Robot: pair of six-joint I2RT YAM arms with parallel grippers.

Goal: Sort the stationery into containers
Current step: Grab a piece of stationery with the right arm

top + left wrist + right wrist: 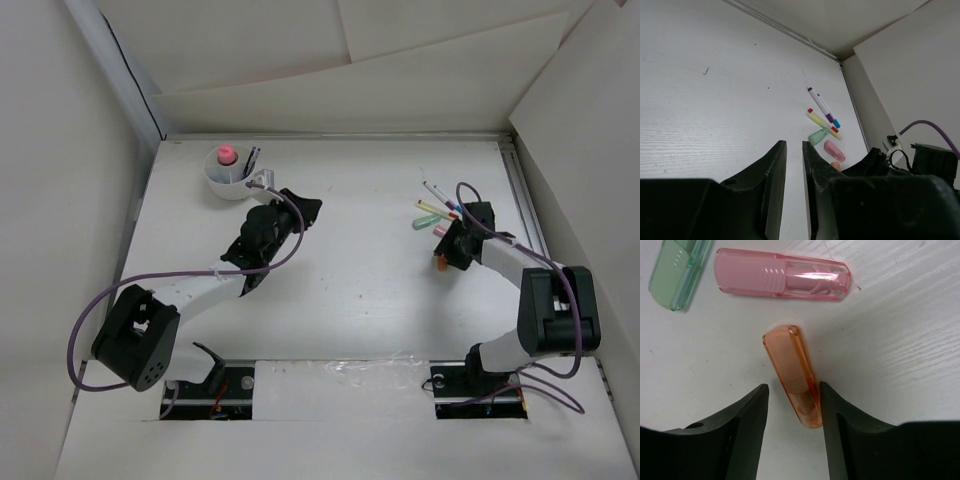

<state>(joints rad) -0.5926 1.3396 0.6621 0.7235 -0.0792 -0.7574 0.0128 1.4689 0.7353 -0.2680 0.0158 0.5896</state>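
At the right pincer (792, 387): fingers spread either side of the orange piece (792, 365), low over the table (380, 300), not yet pinching. One finger looks to touch the piece's near end; the other stands off with a gap.
Orange piece: flat on the table at the right side, slanted across the gap. Only its near end sits between the fingers.
Pink piece (780, 274): just beyond the orange one, not touching it.
Green piece (675, 275): beside the pink one, at the corner of the wrist view.
Pens (822, 106): on the table past the stubby pieces.
Step in hand (judged): grasping the orange piece for the cup.
Grip, advice: fingers and piece are not square to each other. Squeezing now would likely swivel the smooth plastic or squirt it forward into the pink piece. Better to turn the wrist until the fingers run along the long sides, then move forward so they take the middle, not the tip. Press slowly and lift straight up.
Left pincer (794, 145): all but pressed together, a thin slit, nothing in it. It hangs above the table beside the cup.
White cup (222, 188): far left, well apart from the pile. It holds a pink-capped tube (227, 155) and dark pens; which compartments, cannot tell.
Carry, caution: the left arm lies next to the cup, so approach from the open side.
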